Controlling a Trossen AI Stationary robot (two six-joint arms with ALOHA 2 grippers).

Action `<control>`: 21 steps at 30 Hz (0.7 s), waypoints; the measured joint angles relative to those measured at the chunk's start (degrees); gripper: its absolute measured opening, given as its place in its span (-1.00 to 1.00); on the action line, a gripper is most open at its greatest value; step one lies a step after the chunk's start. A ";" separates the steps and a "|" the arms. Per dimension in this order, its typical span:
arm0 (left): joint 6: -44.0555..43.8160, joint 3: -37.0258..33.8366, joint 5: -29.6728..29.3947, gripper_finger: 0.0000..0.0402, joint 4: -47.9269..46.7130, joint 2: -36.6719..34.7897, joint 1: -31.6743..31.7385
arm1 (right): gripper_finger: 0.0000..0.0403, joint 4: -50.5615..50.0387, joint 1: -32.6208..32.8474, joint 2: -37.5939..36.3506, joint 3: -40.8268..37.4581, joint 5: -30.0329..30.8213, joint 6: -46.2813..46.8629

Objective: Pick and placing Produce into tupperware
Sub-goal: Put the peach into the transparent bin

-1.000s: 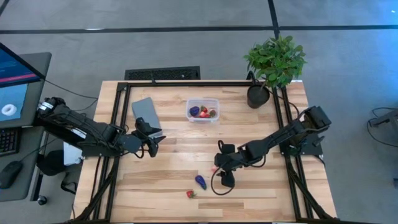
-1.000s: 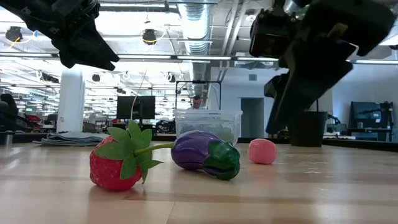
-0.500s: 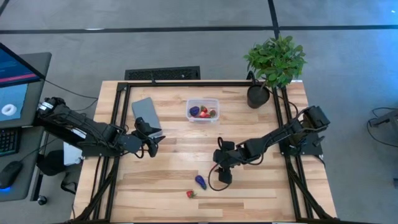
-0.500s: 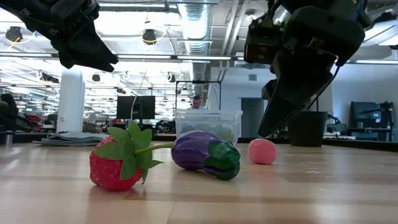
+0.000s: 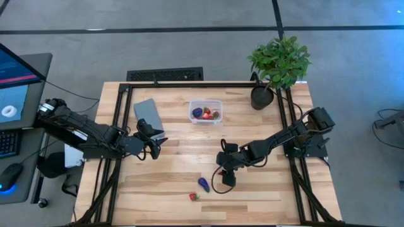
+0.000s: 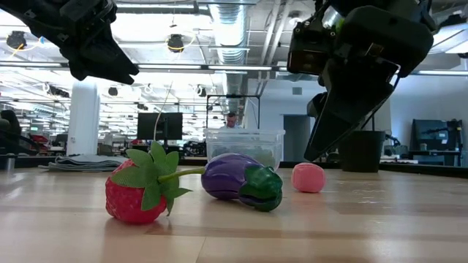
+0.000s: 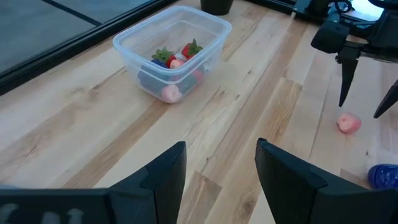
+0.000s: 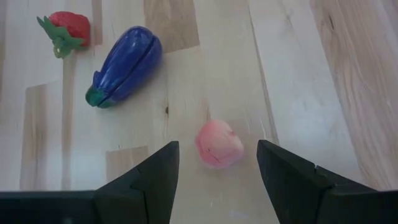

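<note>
The clear tupperware point(image 5: 206, 112) point(image 7: 174, 50) stands on the far middle of the table with several produce pieces inside. Three pieces lie loose on the wood nearer the front: a pale pink piece point(image 8: 219, 144) point(image 6: 308, 177), a purple eggplant point(image 5: 203, 183) point(image 8: 123, 65) and a red strawberry point(image 5: 194, 197) point(image 6: 139, 191). My right gripper point(image 8: 216, 149) point(image 5: 222, 173) hangs open just above the pink piece, fingers pointing down, one on each side of it and touching nothing. My left gripper point(image 7: 221, 149) point(image 5: 154, 146) waits open above the table's left part.
A potted plant point(image 5: 278, 63) stands at the far right corner. A folded grey cloth point(image 5: 148, 113) lies left of the tub. Bare wood stretches between the loose pieces and the tub. Black frame rails run along the table's edges.
My right gripper has moved a little toward the table's left and far side, coming over the pink piece, and has then kept still. Its fingers have stayed open. The produce has not moved.
</note>
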 joint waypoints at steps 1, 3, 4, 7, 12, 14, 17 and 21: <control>0.00 0.00 0.00 -0.10 0.00 0.00 0.00 | 0.20 0.00 0.00 0.00 0.00 0.07 -0.27; 0.00 0.00 -0.01 -0.10 0.00 0.00 0.02 | 0.20 0.00 -0.10 -0.02 0.00 0.52 -0.35; 0.00 0.00 -0.02 -0.10 0.00 0.00 0.00 | 0.20 -0.02 -0.31 -0.02 0.00 0.54 -0.45; 0.00 0.00 -0.02 -0.10 0.00 0.00 0.01 | 0.19 -0.02 -0.50 -0.02 0.00 0.67 -1.71; 0.00 0.00 -0.02 -0.10 0.00 0.00 0.00 | 0.19 0.00 -1.15 1.89 -0.05 0.05 -2.42; 0.00 0.00 -0.02 -0.10 -0.08 0.00 0.00 | 0.19 1.54 -1.14 3.11 0.28 -0.93 -2.42; -0.02 0.00 -0.02 -0.10 -0.31 -0.01 0.00 | 0.19 2.23 -0.66 3.91 0.13 -1.95 -2.37; -0.02 0.02 -0.02 -0.10 -0.59 0.00 0.00 | 0.19 2.62 -0.63 4.76 0.13 -2.15 -1.97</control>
